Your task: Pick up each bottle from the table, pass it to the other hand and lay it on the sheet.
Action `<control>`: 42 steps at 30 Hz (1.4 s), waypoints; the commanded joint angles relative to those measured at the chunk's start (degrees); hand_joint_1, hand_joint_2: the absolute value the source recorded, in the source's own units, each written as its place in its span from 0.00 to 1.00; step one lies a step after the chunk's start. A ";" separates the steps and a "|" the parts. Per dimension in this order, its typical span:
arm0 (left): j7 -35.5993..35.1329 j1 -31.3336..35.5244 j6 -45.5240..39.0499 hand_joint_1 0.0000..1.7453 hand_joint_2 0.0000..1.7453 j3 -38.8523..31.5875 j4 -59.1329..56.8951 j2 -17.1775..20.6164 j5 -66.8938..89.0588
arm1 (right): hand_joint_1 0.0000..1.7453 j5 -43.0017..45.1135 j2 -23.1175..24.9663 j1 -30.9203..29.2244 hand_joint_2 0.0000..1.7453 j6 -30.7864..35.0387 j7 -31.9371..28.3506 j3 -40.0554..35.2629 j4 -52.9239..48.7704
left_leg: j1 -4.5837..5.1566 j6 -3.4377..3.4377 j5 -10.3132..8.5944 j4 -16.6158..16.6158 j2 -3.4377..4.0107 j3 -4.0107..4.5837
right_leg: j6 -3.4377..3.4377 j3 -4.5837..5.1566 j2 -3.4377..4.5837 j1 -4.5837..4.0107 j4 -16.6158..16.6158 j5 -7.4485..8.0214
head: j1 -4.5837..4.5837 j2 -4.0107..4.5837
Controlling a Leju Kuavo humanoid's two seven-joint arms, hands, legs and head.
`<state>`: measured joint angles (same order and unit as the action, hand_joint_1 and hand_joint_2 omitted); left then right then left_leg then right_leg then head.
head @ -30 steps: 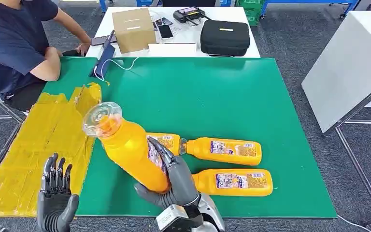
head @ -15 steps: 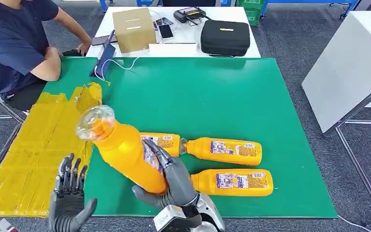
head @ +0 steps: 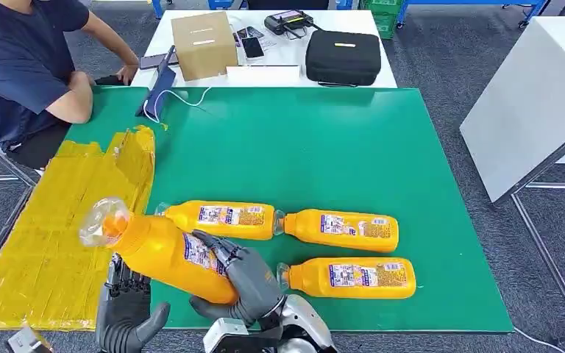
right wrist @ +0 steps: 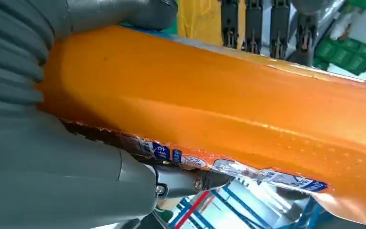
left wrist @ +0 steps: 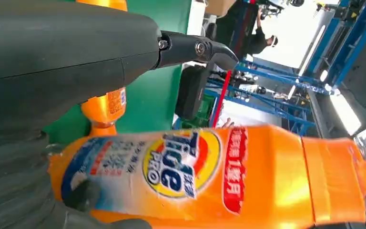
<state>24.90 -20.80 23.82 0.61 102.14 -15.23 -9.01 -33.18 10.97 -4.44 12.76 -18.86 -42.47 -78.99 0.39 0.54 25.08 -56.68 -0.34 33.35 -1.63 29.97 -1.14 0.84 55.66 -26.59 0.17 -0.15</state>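
The right hand [head: 239,276], grasping the orange bottle [head: 162,250], has swung it lower and leftward until it lies just above the released left hand [head: 125,316], so the handover looks imminent.

The held bottle [head: 163,250] hides part of the left hand [head: 125,316] beneath it, so whether those fingers [head: 121,279] touch it cannot be told. The right hand [head: 239,276] covers the bottle's base and part of its label. The person [head: 22,66] at the far left is cut off by the picture's edge.
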 commanded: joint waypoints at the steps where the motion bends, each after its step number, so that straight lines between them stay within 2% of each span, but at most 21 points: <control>1: 1.13 2.65 -3.03 0.00 1.00 3.01 -2.88 3.52 2.47 | 1.00 -7.16 1.57 -2.94 1.00 -0.84 2.54 -5.49 12.53 | -0.05 -0.07 -0.01 0.08 0.07 -0.15 | 0.07 -0.15 0.11 -0.05 -0.11 0.03 | -0.02 0.00; 8: 1.38 3.97 -3.25 0.00 1.00 3.70 -4.59 3.83 1.96 | 1.00 -8.93 2.36 -3.35 1.00 -0.89 2.56 -6.42 15.16 | -0.05 -0.07 0.00 0.08 0.04 -0.14 | 0.07 -0.14 0.08 -0.04 -0.10 0.01 | 0.00 0.00; 22: 1.74 4.73 -7.25 0.00 1.00 5.39 -7.25 5.06 7.72 | 1.00 -13.16 2.97 -5.94 1.00 -4.36 1.98 -13.80 18.47 | -0.04 -0.07 -0.01 0.05 0.02 -0.10 | 0.06 -0.09 0.06 -0.03 -0.07 0.01 | -0.02 0.00; 23: 1.96 4.66 -6.73 0.98 1.00 5.20 -7.46 5.16 7.02 | 1.00 -13.12 3.09 -6.06 1.00 -4.24 1.78 -14.00 18.91 | -0.08 -0.09 0.00 0.06 0.04 -0.14 | 0.09 -0.15 0.09 -0.08 -0.11 0.01 | -0.02 0.00; 36: 3.51 4.47 -5.10 1.00 1.00 4.83 -7.40 5.56 7.31 | 1.00 -12.86 3.02 -6.27 1.00 -3.98 1.62 -13.97 19.69 | -0.05 -0.06 -0.01 0.06 -0.01 -0.10 | 0.06 -0.11 0.02 -0.04 -0.08 -0.01 | 0.00 0.00; 42: 3.50 3.78 -3.99 1.00 1.00 3.30 -6.82 4.25 5.77 | 1.00 -13.65 2.01 -4.85 1.00 -2.86 2.06 -12.81 16.91 | -0.04 -0.04 0.00 0.04 -0.01 -0.07 | 0.04 -0.08 0.01 -0.03 -0.07 -0.01 | 0.00 0.00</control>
<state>29.20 -18.82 17.97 2.16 98.51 -10.86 -2.95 -45.27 13.03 -10.52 10.67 -16.46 -50.95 -63.47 0.38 0.54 25.08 -56.68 -0.32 33.35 -1.63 30.00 -1.13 0.84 55.66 -26.59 0.17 -0.15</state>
